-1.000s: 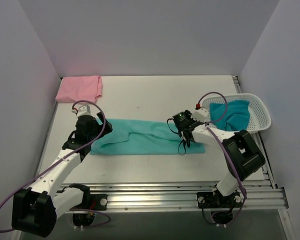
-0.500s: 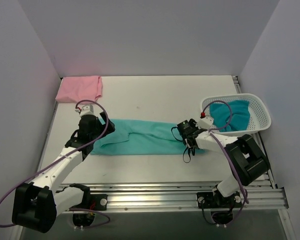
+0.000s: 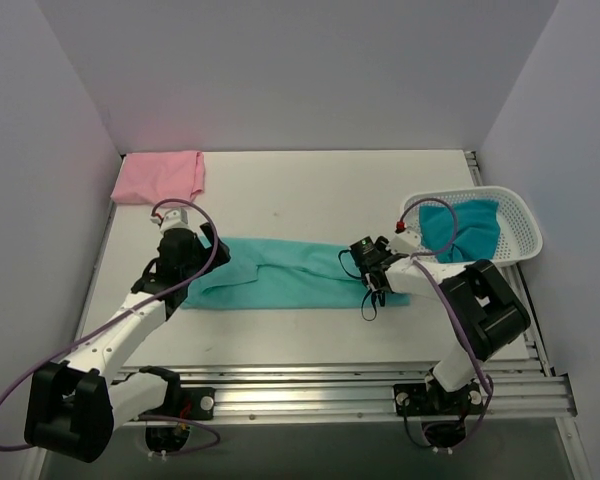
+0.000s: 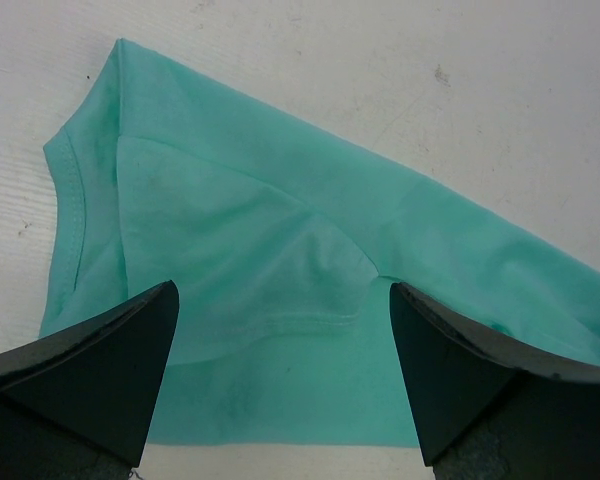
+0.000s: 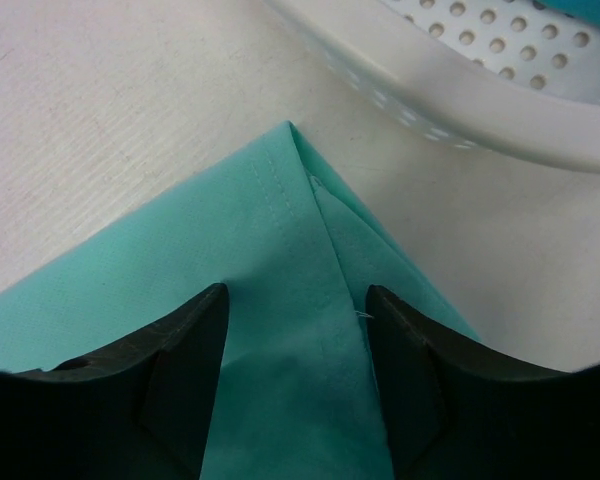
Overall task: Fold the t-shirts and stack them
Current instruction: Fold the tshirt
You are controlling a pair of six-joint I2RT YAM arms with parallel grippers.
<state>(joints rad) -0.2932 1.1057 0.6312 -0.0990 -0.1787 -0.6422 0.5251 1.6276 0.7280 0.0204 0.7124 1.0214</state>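
Note:
The mint-green t-shirt [image 3: 280, 275] lies in a long folded strip across the middle of the table. My left gripper [image 3: 208, 252] is open over its left end, where the collar and a sleeve [image 4: 270, 250] show between the fingers. My right gripper [image 3: 368, 282] is open low over the strip's right end, its fingers astride the hem corner [image 5: 300, 200]. The teal t-shirt [image 3: 465, 228] lies bunched in the white basket [image 3: 525, 235]. The pink t-shirt [image 3: 160, 177] lies folded at the far left corner.
The basket's rim [image 5: 460, 90] is just beyond the mint shirt's right corner. Grey walls close in the table on three sides. A metal rail [image 3: 330, 385] runs along the near edge.
My right gripper has shifted right along the mint strip toward its right end and dropped lower. My left gripper has moved slightly up and right over the left end.

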